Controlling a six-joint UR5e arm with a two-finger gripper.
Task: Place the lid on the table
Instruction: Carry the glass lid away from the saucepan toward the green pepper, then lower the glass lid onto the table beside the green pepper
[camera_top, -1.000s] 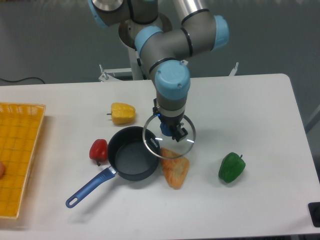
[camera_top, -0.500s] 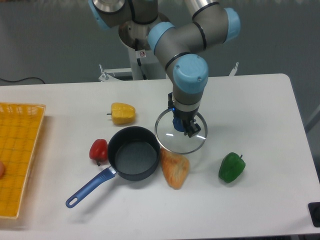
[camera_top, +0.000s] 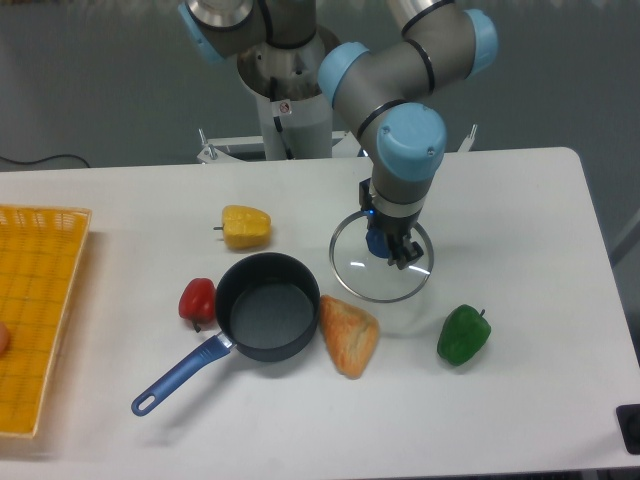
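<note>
Table (camera_top: 520, 200), white with rounded corners, carries everything, and the saucepan (camera_top: 265, 320) serves as the landmark near its middle. Left of the pan, at the table's left edge, sits a yellow mesh tray (camera_top: 40, 310) with something only partly visible at its left rim. The arm reaches down right of the pan, its gripper (camera_top: 392, 246) closed on the blue knob of the lid (camera_top: 382, 268), which hangs right of and slightly behind the pan, apart from its rim. The pan's bowl is empty, its blue handle pointing front-left. Bare white surface stretches right of the lid toward the far edge. Orange food (camera_top: 349, 335) touches the pan's right side; a green pepper (camera_top: 463, 335) lies farther right, a yellow pepper (camera_top: 246, 227) behind, a red pepper (camera_top: 197, 300) just left.
</note>
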